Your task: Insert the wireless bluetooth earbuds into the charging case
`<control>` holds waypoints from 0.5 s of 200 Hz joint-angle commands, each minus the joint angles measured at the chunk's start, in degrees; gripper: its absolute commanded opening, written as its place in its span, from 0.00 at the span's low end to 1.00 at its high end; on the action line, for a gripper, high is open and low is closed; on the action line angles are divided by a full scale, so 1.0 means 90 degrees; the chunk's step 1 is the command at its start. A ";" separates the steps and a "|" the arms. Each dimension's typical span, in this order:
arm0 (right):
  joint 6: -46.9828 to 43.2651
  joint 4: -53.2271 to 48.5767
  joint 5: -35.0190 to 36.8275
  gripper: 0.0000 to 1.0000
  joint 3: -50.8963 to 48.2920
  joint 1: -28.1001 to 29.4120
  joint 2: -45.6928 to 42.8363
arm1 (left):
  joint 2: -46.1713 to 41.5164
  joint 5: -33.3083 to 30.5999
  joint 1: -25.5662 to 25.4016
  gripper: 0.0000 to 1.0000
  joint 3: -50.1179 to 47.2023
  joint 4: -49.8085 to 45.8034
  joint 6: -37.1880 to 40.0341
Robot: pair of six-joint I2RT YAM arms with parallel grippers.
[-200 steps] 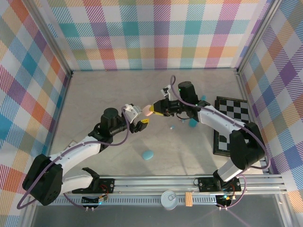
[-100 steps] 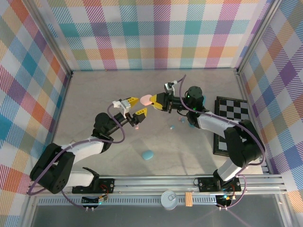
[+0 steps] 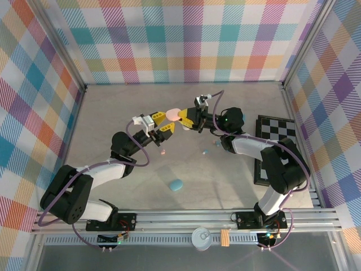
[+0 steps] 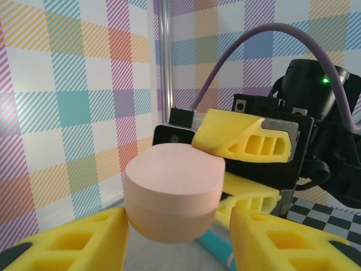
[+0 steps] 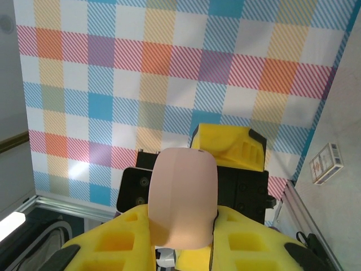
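Observation:
A pink pebble-shaped charging case (image 3: 174, 113) hangs in the air above the table's middle, lid closed. My right gripper (image 3: 185, 119) is shut on it, and its fingers (image 5: 113, 243) pinch the case (image 5: 181, 197) from both sides. My left gripper (image 3: 163, 122) faces it from the left, open, with the case (image 4: 174, 192) between its fingers (image 4: 73, 243). One finger touches the case; the other stands a small gap away. A tiny pink earbud (image 3: 162, 151) lies on the table below, and a tiny teal piece (image 3: 205, 152) lies to its right.
A teal pebble case (image 3: 176, 184) lies nearer the front. A black-and-white checkered board (image 3: 276, 147) sits at the right. Another teal object (image 3: 242, 117) rests behind the right arm. A teal strip (image 4: 217, 251) shows below the pink case. Plaid walls enclose the table.
Both grippers have lifted and come together toward the back middle. The left gripper's jaws have narrowed around the pink case, which the right gripper still holds.

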 commanded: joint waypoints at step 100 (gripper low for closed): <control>0.0256 0.0627 -0.0025 0.17 0.0151 0.0238 0.0079 | 0.0165 0.0670 -0.0043 0.53 0.0249 0.0384 -0.0107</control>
